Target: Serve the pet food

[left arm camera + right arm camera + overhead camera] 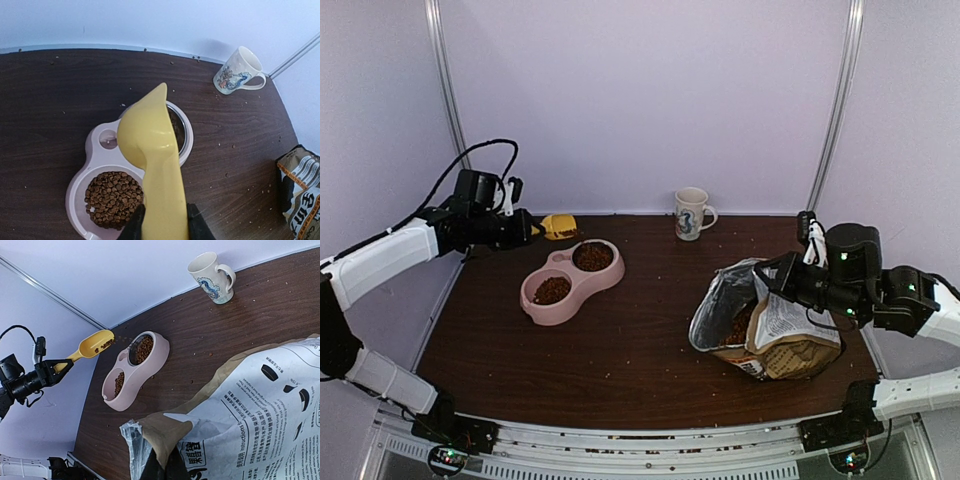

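The left fingers (134,224) are clamped on the handle of the yellow scoop (150,150), which hangs tilted over the far end of the pink dish (161,351). Pet food (121,340) is in the air between the scoop's lip and the far cup. More lies in both cups and inside the bag (775,335).

The main risk is a miss. In the right wrist view the scoop's lip sits beside the rim rather than squarely over the cup, so pellets may strike the rim and bounce onto the counter (640,350), where strays already lie. The far cup also looks well filled, so a full scoop could heap it over the edge, and a faster tip would likely throw pellets past it. The handle is held only near its end, so it could twist in the grip and dump sideways.

The right fingers (152,471) are pinched together on the bag's upper edge, and the bag leans with its mouth open toward the dish. A tug or a slip there could topple it and pour out the rest. The mug (692,213) stands well apart and seems safe
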